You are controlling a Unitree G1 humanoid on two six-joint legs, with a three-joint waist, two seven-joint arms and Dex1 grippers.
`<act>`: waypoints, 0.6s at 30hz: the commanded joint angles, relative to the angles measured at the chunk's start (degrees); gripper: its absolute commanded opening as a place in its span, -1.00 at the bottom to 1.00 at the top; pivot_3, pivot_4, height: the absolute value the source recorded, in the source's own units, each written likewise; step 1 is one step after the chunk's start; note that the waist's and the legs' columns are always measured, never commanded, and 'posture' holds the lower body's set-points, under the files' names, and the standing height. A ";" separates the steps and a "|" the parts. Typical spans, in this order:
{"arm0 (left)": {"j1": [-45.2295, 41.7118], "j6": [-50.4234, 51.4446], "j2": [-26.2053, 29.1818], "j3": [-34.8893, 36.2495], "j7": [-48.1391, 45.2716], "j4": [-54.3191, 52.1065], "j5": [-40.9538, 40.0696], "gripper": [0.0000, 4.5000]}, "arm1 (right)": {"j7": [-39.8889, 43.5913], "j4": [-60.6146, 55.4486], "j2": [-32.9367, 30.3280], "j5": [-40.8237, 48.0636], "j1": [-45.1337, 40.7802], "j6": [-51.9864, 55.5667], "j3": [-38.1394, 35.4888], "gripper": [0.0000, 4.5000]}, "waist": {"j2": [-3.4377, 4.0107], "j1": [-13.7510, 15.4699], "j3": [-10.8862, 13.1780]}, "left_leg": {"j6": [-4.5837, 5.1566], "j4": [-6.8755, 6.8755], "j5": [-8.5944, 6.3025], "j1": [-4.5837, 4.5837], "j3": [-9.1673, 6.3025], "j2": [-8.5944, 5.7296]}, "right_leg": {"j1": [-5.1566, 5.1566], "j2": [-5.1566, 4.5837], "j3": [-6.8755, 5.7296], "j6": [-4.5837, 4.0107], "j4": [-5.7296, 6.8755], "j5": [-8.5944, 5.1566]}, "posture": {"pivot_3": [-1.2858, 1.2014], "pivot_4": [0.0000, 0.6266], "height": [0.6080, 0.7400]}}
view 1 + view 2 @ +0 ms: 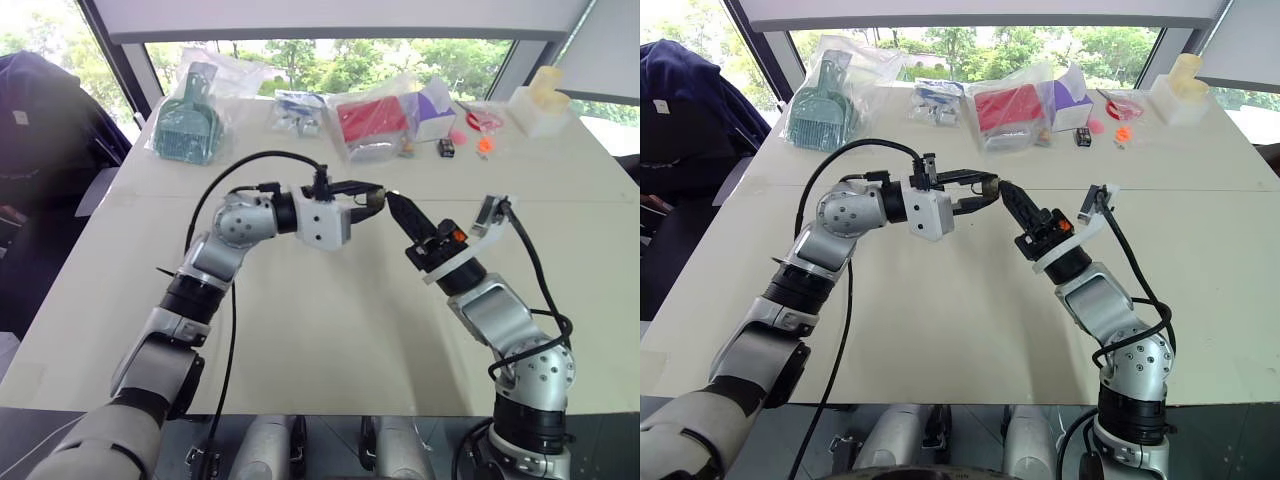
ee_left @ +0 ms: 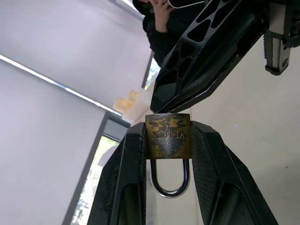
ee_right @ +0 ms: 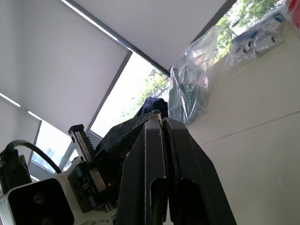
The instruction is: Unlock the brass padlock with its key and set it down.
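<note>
The left gripper (image 2: 168,140) is pinching the padlock (image 2: 168,136) by its brass body above the table (image 1: 330,330), shackle (image 2: 168,180) pointing back toward the wrist. The right gripper (image 1: 392,201) is pressing its fingers together, its tip meeting the padlock's outer face. The key is probably sitting between those fingertips, but it cannot be made out. Bagged items (image 1: 372,122) are lying along the table's far edge.

One brass padlock (image 2: 168,136). Two grippers: left gripper (image 1: 372,197), right gripper (image 1: 393,201). One table (image 1: 330,330), four clear bags (image 1: 372,122) on it.
</note>
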 commanded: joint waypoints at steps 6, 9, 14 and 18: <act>-2.91 -11.73 -1.02 -0.59 10.64 -1.39 6.28 -0.67 | -6.08 1.19 2.81 3.54 -0.96 -3.04 0.29 -0.98 | 0.00 -0.04 0.00 | -0.01 -0.02 0.00 0.01 0.01 0.00 | 0.00 0.00 0.00 0.01 0.00 0.01 | 0.03 -0.52 0.93; -3.92 -15.03 -0.47 -0.27 15.66 -0.48 10.92 -0.67 | -9.24 1.76 4.31 5.71 -1.06 -3.98 0.76 -0.98 | 0.00 -0.11 0.00 | -0.01 -0.03 0.00 0.01 0.01 0.00 | 0.00 0.00 0.00 0.01 0.01 0.01 | 0.03 -0.52 0.93; -5.06 -18.60 0.56 0.08 24.41 0.50 18.83 -0.67 | -13.96 2.51 6.29 9.34 -1.32 -5.73 1.02 -0.98 | 0.01 -0.40 -0.01 | -0.01 -0.06 0.01 0.01 0.02 0.01 | 0.00 0.01 0.00 0.03 0.02 0.01 | 0.03 -0.52 0.93; -5.64 -18.14 0.90 -1.15 24.78 2.56 18.61 -0.67 | -12.88 2.26 4.66 7.75 -1.61 -6.03 1.37 -0.98 | 0.01 -0.67 -0.01 | -0.03 -0.07 0.01 0.01 0.03 0.01 | 0.00 0.01 0.00 0.03 0.03 0.02 | 0.03 -0.52 0.93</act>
